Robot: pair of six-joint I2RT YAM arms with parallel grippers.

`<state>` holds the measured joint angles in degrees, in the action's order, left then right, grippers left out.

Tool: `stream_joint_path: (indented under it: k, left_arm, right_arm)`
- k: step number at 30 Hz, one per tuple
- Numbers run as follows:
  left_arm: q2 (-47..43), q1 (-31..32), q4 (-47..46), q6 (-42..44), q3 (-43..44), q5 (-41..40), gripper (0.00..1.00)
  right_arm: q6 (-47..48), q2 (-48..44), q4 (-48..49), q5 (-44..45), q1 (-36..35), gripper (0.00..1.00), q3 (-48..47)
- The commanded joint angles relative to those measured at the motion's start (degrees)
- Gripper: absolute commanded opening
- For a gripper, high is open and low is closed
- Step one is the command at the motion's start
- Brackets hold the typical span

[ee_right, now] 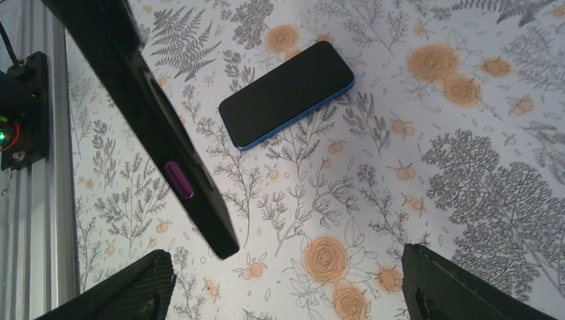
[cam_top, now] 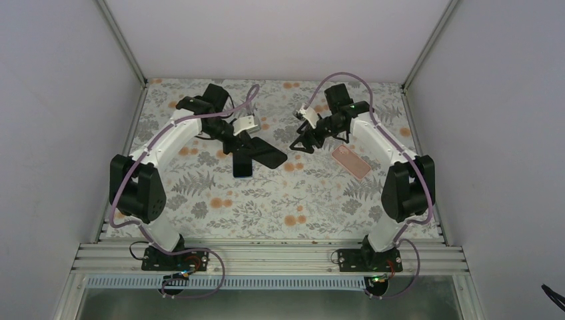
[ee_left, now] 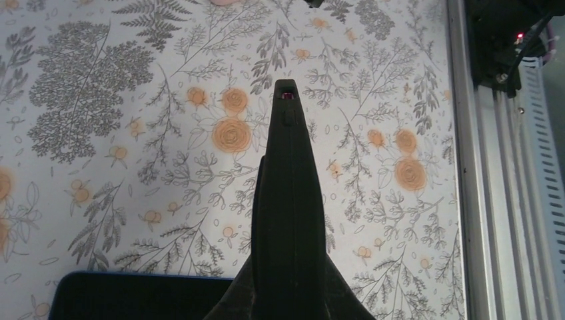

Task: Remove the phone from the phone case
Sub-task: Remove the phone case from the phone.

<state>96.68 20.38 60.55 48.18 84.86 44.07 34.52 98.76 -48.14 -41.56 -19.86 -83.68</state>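
My left gripper (cam_top: 241,137) is shut on a black phone case (cam_top: 268,154) and holds it above the table, its free end pointing right. The left wrist view shows the case (ee_left: 288,193) edge-on, rising between my fingers. From the right wrist, the case (ee_right: 156,127) hangs at the upper left with a purple side button. The phone (cam_top: 243,167), with a black screen and blue edge, lies flat on the table below the case. It also shows as the phone (ee_right: 286,93) and the phone (ee_left: 133,297). My right gripper (cam_top: 303,143) is open and empty, just right of the case.
A pink phone-sized slab (cam_top: 351,162) lies on the flowered tabletop (cam_top: 280,200) under my right arm. Grey walls close the table on three sides, and an aluminium rail (cam_top: 266,257) runs along the near edge by the arm bases.
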Motion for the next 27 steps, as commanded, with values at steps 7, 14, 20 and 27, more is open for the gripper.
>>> stream_joint_path:
  k: [7, 14, 20, 27]
  left_arm:
    - [-1.9, -0.2, -4.3, -1.0, 1.3, 2.9, 0.02]
    - [-1.9, -0.1, -3.8, -1.0, 2.4, 4.2, 0.02]
    - [-1.8, -0.1, -2.0, -0.4, 3.8, 5.8, 0.02]
    - [-2.3, -0.1, -1.1, 0.3, 3.3, 6.5, 0.02]
  right_arm:
    - [3.8, 1.1, 0.2, -2.9, -0.2, 0.78, 5.6]
    - [2.7, 2.1, 1.4, -2.0, -0.3, 0.76, 5.9]
    - [2.0, 3.5, 2.2, -1.4, -0.3, 0.74, 5.7]
    - [0.3, 4.3, 3.7, 0.1, -0.3, 0.73, 5.1]
